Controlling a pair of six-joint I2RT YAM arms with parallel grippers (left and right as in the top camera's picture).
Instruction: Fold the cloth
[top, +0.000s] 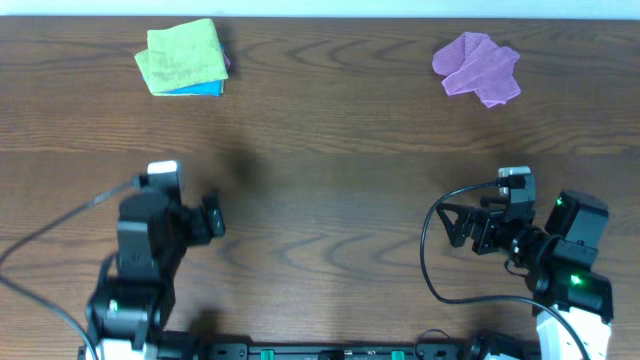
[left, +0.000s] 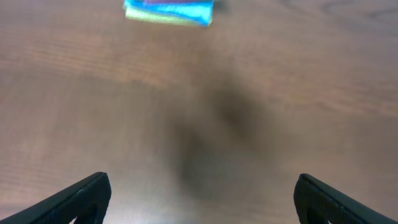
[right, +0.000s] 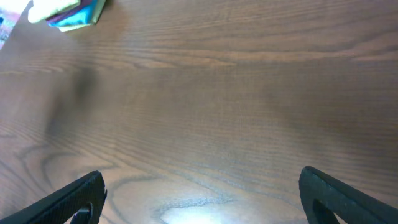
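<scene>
The lime-green cloth (top: 182, 56) lies folded at the far left of the table, on top of a blue cloth (top: 200, 89). In the left wrist view its green edge (left: 155, 18) shows blurred at the top, and in the right wrist view it (right: 53, 9) sits in the top left corner. My left gripper (top: 213, 218) is open and empty near the front left, far from the cloth; its jaws (left: 202, 199) are over bare wood. My right gripper (top: 455, 228) is open and empty at the front right, with its jaws (right: 202, 196) also over bare wood.
A crumpled purple cloth (top: 477, 66) lies at the far right. A sliver of purple shows at the right edge of the green and blue stack. The wooden table (top: 330, 150) spans the view. Black cables run by both arms.
</scene>
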